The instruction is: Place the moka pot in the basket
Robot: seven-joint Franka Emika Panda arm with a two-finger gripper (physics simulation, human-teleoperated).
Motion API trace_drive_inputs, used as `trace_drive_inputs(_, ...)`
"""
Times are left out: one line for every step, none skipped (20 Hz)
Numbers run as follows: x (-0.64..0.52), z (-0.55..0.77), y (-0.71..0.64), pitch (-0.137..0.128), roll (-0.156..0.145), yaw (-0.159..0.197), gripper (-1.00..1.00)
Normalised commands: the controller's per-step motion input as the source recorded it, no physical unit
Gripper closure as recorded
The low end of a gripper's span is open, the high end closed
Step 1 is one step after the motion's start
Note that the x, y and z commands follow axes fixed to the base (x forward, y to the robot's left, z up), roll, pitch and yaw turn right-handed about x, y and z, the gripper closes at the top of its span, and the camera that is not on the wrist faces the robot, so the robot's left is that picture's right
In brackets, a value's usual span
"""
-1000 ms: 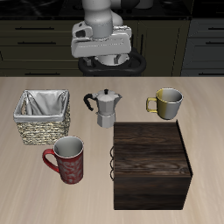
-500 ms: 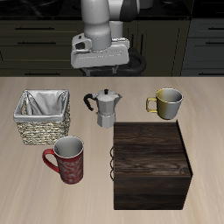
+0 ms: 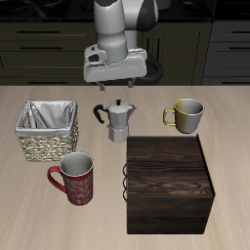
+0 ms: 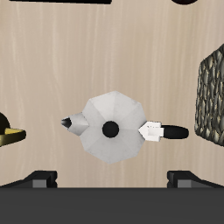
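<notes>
The moka pot (image 3: 119, 121), silver-grey with a black handle and black lid knob, stands upright on the table between the basket and a yellowish mug. The wrist view shows it from straight above (image 4: 109, 129), with the lid knob at its centre. The wicker basket (image 3: 47, 130) with white lining stands beside it and is empty; its woven wall shows in the wrist view (image 4: 213, 96). My gripper (image 3: 115, 84) hangs open above the pot, a little farther back, touching nothing. Its two fingertips (image 4: 39, 178) show wide apart in the wrist view.
A yellowish mug (image 3: 187, 115) stands beside the pot on the side away from the basket. A red patterned mug (image 3: 75, 180) stands in front of the basket. A dark wooden box (image 3: 168, 183) sits close in front of the pot.
My gripper has moved down and a little forward, toward the moka pot. The objects on the table have not moved.
</notes>
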Motion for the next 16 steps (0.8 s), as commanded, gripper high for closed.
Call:
trace_drive_inputs(-0.05,-0.34,-0.02,-0.041,0.012,0.063,-1.0)
trace_drive_inputs(0.06,-0.1,-0.11,-0.017,-0.05,-0.011,-1.0)
trace_drive_inputs(0.01,-0.31,-0.07,0.027,0.012,-0.047,-1.0)
trace_drive_inputs(0.05,-0.28,-0.07,0.045,0.011,-0.016,-1.0)
trace_drive_inputs(0.09,-0.28,-0.06,0.02,-0.026,-0.003,-1.0)
trace_drive_inputs(0.0,0.0,0.0,0.0,0.0,0.0,-1.0)
trace_drive_inputs(0.24,-0.6,0.0,0.102,0.051,-0.029,-1.0)
trace_drive_inputs(0.05,-0.23,-0.03,0.004,-0.024,-0.009,-1.0)
trace_drive_inputs(0.03,-0.17,0.05,-0.001,0.01,0.024,-1.0)
trace_drive_inputs(0.04,-0.16,0.03,-0.004,0.006,0.011,-1.0)
trace_drive_inputs(0.09,-0.15,0.04,0.034,0.011,-0.015,-1.0)
trace_drive_inputs(-0.07,-0.13,0.18,-0.021,0.028,0.037,-1.0)
trace_drive_inputs(0.04,-0.06,-0.02,0.013,-0.01,-0.005,-1.0)
trace_drive_inputs(0.03,-0.06,0.02,0.002,-0.002,-0.016,-1.0)
trace_drive_inputs(0.03,-0.07,0.01,-0.007,0.009,0.0,-1.0)
trace_drive_inputs(0.02,-0.08,-0.03,-0.008,-0.017,0.0,-1.0)
